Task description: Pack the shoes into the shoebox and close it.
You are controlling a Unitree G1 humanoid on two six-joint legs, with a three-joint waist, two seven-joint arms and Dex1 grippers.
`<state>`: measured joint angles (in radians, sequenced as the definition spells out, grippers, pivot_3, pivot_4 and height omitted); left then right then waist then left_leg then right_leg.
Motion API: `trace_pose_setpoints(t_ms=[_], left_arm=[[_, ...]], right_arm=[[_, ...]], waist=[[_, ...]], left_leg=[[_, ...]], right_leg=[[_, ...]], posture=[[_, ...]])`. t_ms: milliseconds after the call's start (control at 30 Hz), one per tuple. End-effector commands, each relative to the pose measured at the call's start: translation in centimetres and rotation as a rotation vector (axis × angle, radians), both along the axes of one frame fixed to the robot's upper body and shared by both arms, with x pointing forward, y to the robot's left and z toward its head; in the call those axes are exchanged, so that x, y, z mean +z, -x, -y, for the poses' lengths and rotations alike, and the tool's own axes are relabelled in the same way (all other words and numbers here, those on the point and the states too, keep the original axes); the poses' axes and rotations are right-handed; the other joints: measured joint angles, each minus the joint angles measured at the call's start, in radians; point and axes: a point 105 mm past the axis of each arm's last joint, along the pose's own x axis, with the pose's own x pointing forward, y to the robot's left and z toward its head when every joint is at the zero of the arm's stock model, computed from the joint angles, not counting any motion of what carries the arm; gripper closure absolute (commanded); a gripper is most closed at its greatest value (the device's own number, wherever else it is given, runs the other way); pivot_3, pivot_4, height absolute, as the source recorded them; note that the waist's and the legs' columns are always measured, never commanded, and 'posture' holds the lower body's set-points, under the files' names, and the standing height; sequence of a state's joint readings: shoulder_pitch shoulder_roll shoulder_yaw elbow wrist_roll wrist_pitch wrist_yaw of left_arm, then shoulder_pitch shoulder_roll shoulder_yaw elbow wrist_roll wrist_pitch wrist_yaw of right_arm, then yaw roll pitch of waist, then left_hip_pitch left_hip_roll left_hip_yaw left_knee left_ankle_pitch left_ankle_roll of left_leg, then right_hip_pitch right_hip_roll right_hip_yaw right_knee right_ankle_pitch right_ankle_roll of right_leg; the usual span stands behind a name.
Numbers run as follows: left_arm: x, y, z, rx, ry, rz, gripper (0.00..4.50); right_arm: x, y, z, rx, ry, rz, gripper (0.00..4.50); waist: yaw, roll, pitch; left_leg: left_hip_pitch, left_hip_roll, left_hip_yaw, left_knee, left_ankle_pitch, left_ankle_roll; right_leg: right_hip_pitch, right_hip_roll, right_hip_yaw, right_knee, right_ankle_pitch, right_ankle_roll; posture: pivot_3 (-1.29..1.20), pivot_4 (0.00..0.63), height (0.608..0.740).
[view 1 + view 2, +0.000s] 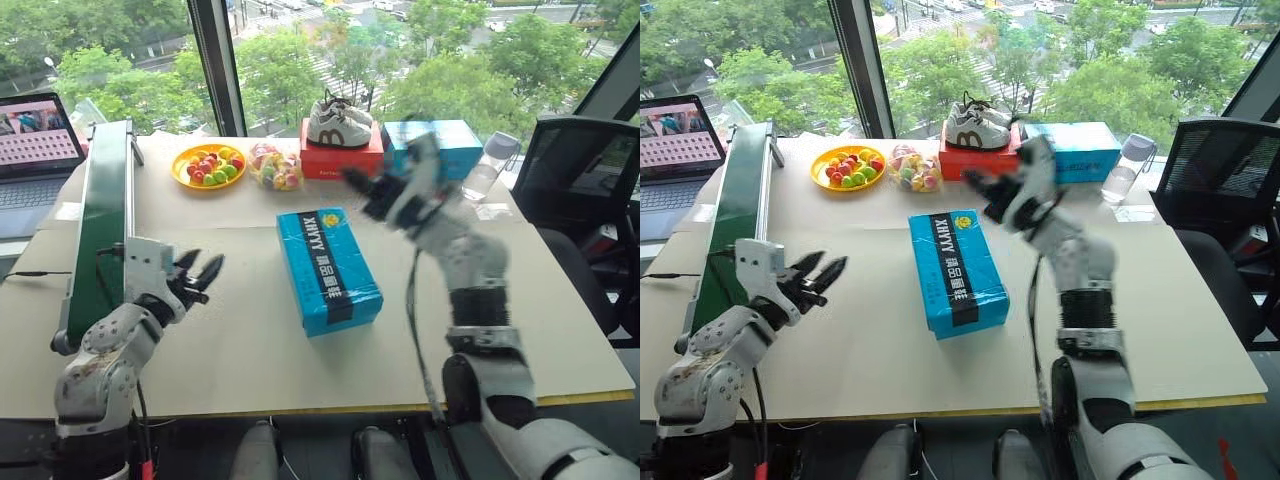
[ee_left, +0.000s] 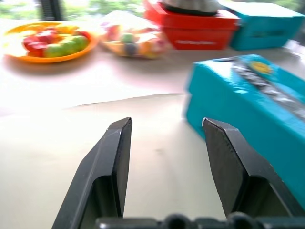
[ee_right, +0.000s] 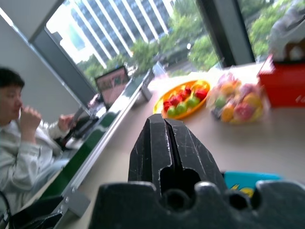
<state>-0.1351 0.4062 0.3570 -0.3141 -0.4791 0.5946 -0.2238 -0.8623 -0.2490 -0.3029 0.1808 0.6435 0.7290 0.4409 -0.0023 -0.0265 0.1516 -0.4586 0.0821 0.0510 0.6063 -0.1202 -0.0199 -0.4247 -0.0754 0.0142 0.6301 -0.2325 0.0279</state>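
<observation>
The shoebox (image 1: 328, 268), bright blue with a black lettered stripe along its lid, lies in the middle of the table with the lid shut. The shoes are out of view. To the box's left, my left gripper (image 1: 203, 268) hovers well above the table, open, with nothing between its fingers (image 2: 116, 162); the box's far left corner (image 2: 248, 109) shows beside them in the left wrist view. My right gripper (image 1: 355, 180) is shut and empty, raised above the table past the box's far right corner and pointing toward the window.
At the back stand a red box (image 1: 342, 160) topped by white-grey sneakers (image 1: 338, 122), a plain blue box (image 1: 435, 145), an orange fruit plate (image 1: 208, 165) and a candy bag (image 1: 275, 167). A green rail (image 1: 105, 225) and a laptop (image 1: 35, 150) flank the left. A person (image 3: 24, 138) sits there.
</observation>
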Motion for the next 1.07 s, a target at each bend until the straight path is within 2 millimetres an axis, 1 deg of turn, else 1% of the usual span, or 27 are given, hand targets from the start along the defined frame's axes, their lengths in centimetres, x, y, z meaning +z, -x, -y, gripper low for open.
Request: trace_pose_setpoints(t_ms=[33,100,133,167,300,400,467,533,633,667,800,867,1067], left_arm=[[1.8,-0.3,-2.2,0.179,0.022,0.089,1.99],[1.5,-0.4,-2.6,0.221,0.010,0.073,1.99],[1.4,-0.4,-2.7,0.230,0.009,0.067,1.99],[1.3,-0.4,-2.7,0.235,0.010,0.062,1.99],[0.2,-0.6,-1.9,0.256,0.012,0.042,1.99],[-0.9,-0.5,-2.2,0.291,-0.019,0.009,1.99],[-1.1,-0.4,-2.5,0.310,-0.039,0.010,1.99],[-1.4,-0.5,-2.8,0.344,0.003,0.015,1.99],[-2.4,-0.5,-3.0,0.380,-0.011,0.001,1.99],[-2.7,-0.5,-3.1,0.398,0.018,0.003,1.99],[-2.9,-0.7,-2.0,0.386,0.042,0.015,1.99],[-2.9,-0.8,-1.5,0.371,0.049,0.022,1.99],[-2.5,-1.1,-0.6,0.336,0.045,0.038,1.99]], right_arm=[[-1.0,0.6,3.8,-0.135,0.110,0.016,4.47],[-4.6,0.5,6.1,-0.258,0.385,0.002,4.47],[-5.8,0.6,6.8,-0.288,0.484,-0.003,4.47],[-6.5,0.6,7.1,-0.301,0.538,-0.003,4.47],[-10.6,0.2,10.4,-0.466,0.656,-0.047,4.47],[-11.3,0.3,11.7,-0.550,0.661,-0.029,4.47],[-11.8,0.3,12.4,-0.587,0.650,-0.045,4.47],[-12.4,0.2,13.5,-0.642,0.613,-0.079,4.47],[-12.8,0.2,14.9,-0.719,0.611,-0.091,4.47],[-13.1,0.2,15.3,-0.734,0.616,-0.100,4.47],[-13.7,0.4,15.9,-0.759,0.597,-0.122,4.47],[-14.0,0.6,16.5,-0.778,0.618,-0.137,4.47],[-13.8,0.7,17.3,-0.793,0.623,-0.135,4.47]], waist=[[0.000,0.000,0.000],[0.000,0.000,0.000],[-0.001,0.000,0.000],[-0.001,0.000,0.000],[-0.014,0.000,0.000],[-0.013,-0.001,0.000],[-0.015,-0.001,0.000],[-0.012,-0.001,0.000],[-0.009,-0.001,0.000],[-0.008,-0.001,0.000],[-0.010,-0.001,0.000],[-0.010,-0.001,0.000],[-0.010,-0.001,0.000]], left_leg=[[0.000,0.000,0.000,0.000,0.000,0.000],[0.000,0.000,0.000,0.001,0.000,0.000],[0.001,0.000,0.000,0.001,0.000,0.000],[0.001,-0.001,0.000,0.001,0.000,0.000],[0.001,-0.001,0.001,0.001,0.000,0.000],[0.002,-0.001,0.000,0.002,0.000,0.000],[0.002,-0.002,0.001,0.001,0.000,0.000],[0.002,-0.002,0.001,0.001,0.000,0.000],[0.002,-0.002,0.001,0.002,0.000,0.000],[0.002,-0.002,0.000,0.002,0.000,0.000],[0.002,-0.002,0.001,0.002,0.000,0.000],[0.002,-0.002,0.000,0.002,0.000,0.000],[0.002,-0.003,0.000,0.002,0.000,0.000]], right_leg=[[0.000,0.000,0.000,0.000,0.000,0.000],[0.000,0.000,0.000,0.001,0.000,0.000],[0.001,0.000,0.000,0.001,0.000,0.000],[0.001,0.000,0.001,0.000,0.000,0.000],[0.000,0.000,0.003,0.000,0.001,0.001],[0.001,0.000,0.003,0.000,0.001,0.001],[0.001,0.000,0.003,0.000,0.001,0.001],[0.001,0.000,0.003,0.000,0.001,0.001],[0.002,0.000,0.003,0.000,0.001,0.002],[0.002,0.000,0.003,0.000,0.001,0.002],[0.002,-0.001,0.003,-0.001,0.001,0.002],[0.002,0.000,0.003,-0.001,0.001,0.002],[0.002,-0.001,0.004,-0.001,0.001,0.003]], posture=[[0.00,0.150,0.737],[0.00,0.150,0.737],[0.00,0.150,0.737],[0.00,0.150,0.737],[0.00,0.150,0.737],[0.00,0.150,0.737],[0.00,0.150,0.737],[0.00,0.150,0.737],[0.00,0.150,0.737],[0.00,0.150,0.737],[0.00,0.150,0.737],[0.00,0.150,0.737],[0.00,0.150,0.737]])
